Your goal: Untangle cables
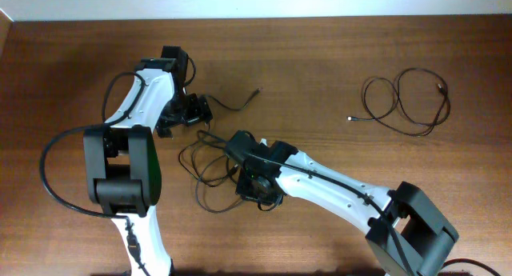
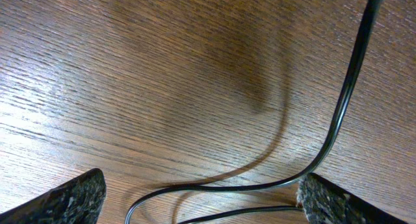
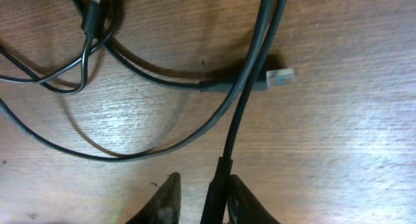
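Observation:
A tangle of thin black cables (image 1: 206, 160) lies mid-table between my two arms. One strand runs up past my left gripper (image 1: 188, 110) to a loose plug end (image 1: 258, 90). In the left wrist view that gripper (image 2: 198, 204) stands wide open, low over the wood, with a cable strand (image 2: 338, 113) curving between its fingers (image 2: 68, 198) and brushing the right one. My right gripper (image 3: 203, 184) sits at the tangle's right side (image 1: 258, 190), jaws narrow. A cable's thick sleeve (image 3: 218, 185) rests against its right finger, with a gap to the left finger. A silver plug (image 3: 279, 76) lies just ahead.
A separate looped black cable (image 1: 404, 104) lies alone at the far right, its small plug ends (image 1: 352, 118) on the wood. The table's far edge (image 1: 256, 18) runs along the top. Thick black arm cables (image 1: 56, 180) loop off the left arm.

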`<state>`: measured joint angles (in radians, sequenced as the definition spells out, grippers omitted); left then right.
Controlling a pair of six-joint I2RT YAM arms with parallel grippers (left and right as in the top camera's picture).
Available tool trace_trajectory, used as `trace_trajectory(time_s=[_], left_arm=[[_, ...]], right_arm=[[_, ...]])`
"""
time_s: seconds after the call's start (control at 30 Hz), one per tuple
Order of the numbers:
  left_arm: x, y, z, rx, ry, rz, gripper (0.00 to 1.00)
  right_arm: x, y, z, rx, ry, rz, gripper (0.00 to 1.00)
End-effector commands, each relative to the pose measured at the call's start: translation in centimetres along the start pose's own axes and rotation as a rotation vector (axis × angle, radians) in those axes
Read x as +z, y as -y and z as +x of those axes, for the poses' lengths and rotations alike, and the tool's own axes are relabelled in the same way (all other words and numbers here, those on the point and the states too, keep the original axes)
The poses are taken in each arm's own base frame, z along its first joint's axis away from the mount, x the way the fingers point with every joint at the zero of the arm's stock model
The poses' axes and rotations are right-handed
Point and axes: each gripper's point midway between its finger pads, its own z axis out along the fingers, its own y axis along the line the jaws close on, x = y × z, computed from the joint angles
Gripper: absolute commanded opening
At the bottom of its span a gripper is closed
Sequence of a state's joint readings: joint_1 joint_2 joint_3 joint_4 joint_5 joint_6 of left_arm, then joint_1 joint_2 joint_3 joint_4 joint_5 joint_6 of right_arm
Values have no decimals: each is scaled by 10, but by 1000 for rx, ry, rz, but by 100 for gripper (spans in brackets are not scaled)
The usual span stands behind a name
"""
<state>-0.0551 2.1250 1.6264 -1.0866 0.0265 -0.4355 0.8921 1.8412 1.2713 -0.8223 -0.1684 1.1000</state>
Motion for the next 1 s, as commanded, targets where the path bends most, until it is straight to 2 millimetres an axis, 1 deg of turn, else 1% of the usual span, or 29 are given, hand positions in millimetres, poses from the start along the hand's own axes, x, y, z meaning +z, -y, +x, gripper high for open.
trace_trajectory(time_s=[0.0,0.07,0.17,0.23,0.27,0.33,0.37,0.43,0.47,0.5,0.53,0.57,0.63,0.7,0.8,0.83,0.87,0.9,0.97], left_arm=[[2,1,3,-6,-8,1,97],[2,1,3,-6,-8,1,97],[2,1,2,-7,-8,1,97],[2,1,2,-6,-8,1,97],[2,1,3,-6,-8,1,97],[2,1,2,-6,-8,1,97],[2,1,2,-6,-8,1,97],[2,1,2,-6,-8,1,97],[2,1,3,-6,-8,1,97],[2,1,3,-6,-8,1,97],[2,1,3,-6,-8,1,97],[2,1,3,-6,-8,1,97],[2,1,3,-6,-8,1,97],[2,1,2,-7,-8,1,97],[2,1,2,-6,-8,1,97],[2,1,2,-6,-8,1,97],[2,1,3,-6,-8,1,97],[2,1,3,-6,-8,1,97],[2,1,3,-6,-8,1,97]], right_arm=[[0,6,-10,-64,66,37,25],[0,5,-10,-107,68,34,25],[0,2,-12,-123,76,25,25],[1,-5,-7,-202,58,-2,26],[1,-10,-1,-244,39,-23,28],[2,-27,20,-392,-30,-105,33],[1,-33,28,-446,-59,-138,40],[1,-40,43,-563,-93,-179,51],[2,-40,43,-622,-79,-170,52],[3,-37,37,-640,-47,-141,52],[3,-32,28,-636,-8,-106,64],[3,-27,22,-627,9,-78,66],[0,-28,16,-676,8,-96,67],[-6,-36,17,-768,-8,-147,67],[-26,-46,4,-841,19,-162,67],[-32,-49,-2,-884,35,-167,93],[-39,-48,-8,-917,44,-166,98],[-43,-46,-16,-925,52,-163,98],[-46,-41,-25,-936,58,-156,99]])
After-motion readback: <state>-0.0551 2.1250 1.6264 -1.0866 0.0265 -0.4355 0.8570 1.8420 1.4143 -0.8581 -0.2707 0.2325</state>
